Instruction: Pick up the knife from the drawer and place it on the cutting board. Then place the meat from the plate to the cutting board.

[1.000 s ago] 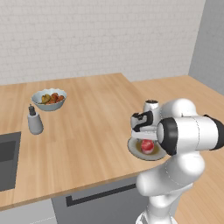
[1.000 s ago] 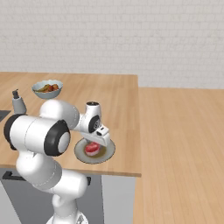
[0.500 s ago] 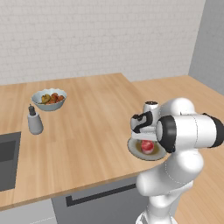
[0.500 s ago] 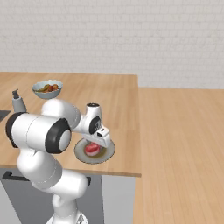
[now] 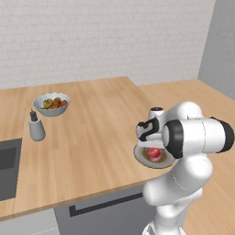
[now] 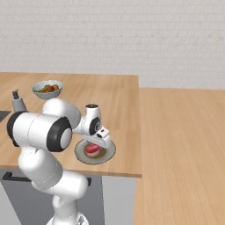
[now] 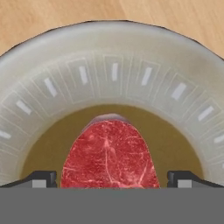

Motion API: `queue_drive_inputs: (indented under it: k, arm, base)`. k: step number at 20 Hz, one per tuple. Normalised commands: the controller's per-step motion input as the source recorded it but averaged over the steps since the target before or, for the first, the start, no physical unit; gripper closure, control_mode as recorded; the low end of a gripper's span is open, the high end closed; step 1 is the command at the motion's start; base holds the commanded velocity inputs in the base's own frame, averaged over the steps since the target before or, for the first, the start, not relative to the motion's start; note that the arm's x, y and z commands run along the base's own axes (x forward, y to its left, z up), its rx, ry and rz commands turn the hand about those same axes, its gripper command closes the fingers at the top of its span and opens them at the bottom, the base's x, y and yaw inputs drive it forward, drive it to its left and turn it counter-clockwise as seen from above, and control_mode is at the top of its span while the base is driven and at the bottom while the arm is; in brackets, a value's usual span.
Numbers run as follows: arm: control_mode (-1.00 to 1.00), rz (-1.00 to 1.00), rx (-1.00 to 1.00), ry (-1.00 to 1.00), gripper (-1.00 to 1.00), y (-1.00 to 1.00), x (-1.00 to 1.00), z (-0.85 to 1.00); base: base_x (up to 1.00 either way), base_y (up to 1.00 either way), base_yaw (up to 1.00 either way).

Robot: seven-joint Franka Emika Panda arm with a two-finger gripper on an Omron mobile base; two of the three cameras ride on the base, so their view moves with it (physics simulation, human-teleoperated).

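The white arm (image 5: pixel 193 137) is bending over the near right end of the wooden counter (image 5: pixel 92 133), its hand hanging just above a round plate (image 5: pixel 141 157) that is sitting by the counter's near edge with a red piece of meat (image 5: pixel 154 153) lying on it. Far to the left, a pale bowl of fruit (image 5: pixel 51 104) is standing on the counter, with a small grey bottle (image 5: pixel 36 127) standing nearer. A dark sink (image 5: pixel 8 167) is showing at the left edge.

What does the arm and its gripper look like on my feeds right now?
A bulky, glossy white arm of rounded segments, with black bands at its joints. The gripper ends in two small dark, blocky finger tips with pale grey pads. No cables are visible.
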Motion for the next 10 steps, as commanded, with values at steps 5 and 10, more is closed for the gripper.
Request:
queue_drive_inputs:
  k: [5, 10]
  arm:
    - [-1.0, 0.0, -0.04, 0.0, -1.0, 0.0, 0.0, -0.36]
    - [-1.0, 0.0, 0.0, 0.0, 1.0, 0.0, 0.0, -0.07]
  base:
    - [0.0, 0.0, 0.0]
    - [0.0, 0.0, 0.0]
